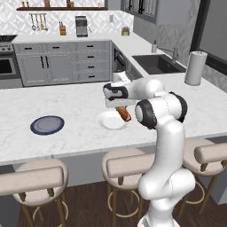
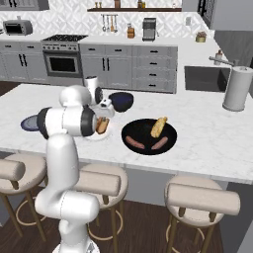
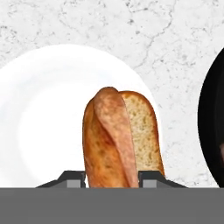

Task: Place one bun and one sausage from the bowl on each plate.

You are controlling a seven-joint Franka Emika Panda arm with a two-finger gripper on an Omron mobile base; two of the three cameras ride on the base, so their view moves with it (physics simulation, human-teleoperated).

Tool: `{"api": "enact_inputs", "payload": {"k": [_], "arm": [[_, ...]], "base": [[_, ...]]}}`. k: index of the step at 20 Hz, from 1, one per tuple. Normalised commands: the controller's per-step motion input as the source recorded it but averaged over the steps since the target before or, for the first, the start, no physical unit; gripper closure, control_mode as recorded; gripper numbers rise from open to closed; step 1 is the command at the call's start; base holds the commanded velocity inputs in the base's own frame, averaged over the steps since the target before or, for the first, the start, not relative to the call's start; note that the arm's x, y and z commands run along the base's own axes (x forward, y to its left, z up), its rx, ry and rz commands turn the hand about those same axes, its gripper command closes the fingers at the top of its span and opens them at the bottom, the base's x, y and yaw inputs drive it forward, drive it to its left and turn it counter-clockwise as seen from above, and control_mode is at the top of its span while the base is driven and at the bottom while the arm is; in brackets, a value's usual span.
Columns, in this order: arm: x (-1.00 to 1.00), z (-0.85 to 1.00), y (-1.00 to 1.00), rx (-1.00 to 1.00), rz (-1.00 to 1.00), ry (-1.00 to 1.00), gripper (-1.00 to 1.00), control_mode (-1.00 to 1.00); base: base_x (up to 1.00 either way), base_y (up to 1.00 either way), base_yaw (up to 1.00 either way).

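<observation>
Your gripper (image 3: 112, 177) is holding a bun (image 3: 120, 138), with a finger pressing on each side of it. The bun is hanging just above the white plate (image 3: 48, 113), near the plate's edge. The black bowl (image 2: 148, 136) is sitting just beside that plate on the counter (image 1: 66, 97). One more bun (image 2: 158, 127) and two sausages (image 2: 134, 143) are lying in it. The blue-grey plate (image 1: 47, 125) is lying well apart from the white one

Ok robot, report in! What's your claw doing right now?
Gripper shut on split golden-brown bun. Holding it above round white plate. Wide black bowl beside it holds two sausages, one bun. Nothing in the way.
</observation>
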Motion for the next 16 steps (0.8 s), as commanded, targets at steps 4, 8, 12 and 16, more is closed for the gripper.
{"api": "enact_inputs", "payload": {"k": [4, 8, 12, 16], "arm": [[0.03, -0.40, 0.00, 0.02, -0.04, 0.07, 1.00, -1.00], [0.08, -0.37, 0.00, 0.00, 0.00, 0.01, 1.00, -1.00], [0.03, -0.12, 0.02, 0.00, 0.00, 0.00, -1.00, -1.00], [0.00, 0.00, 0.00, 0.00, 0.00, 0.00, -1.00, -1.00]], "base": [[0.00, 0.00, 0.00], [0.00, 0.00, 0.00], [0.00, 0.00, 0.00], [0.00, 0.00, 0.00]]}}
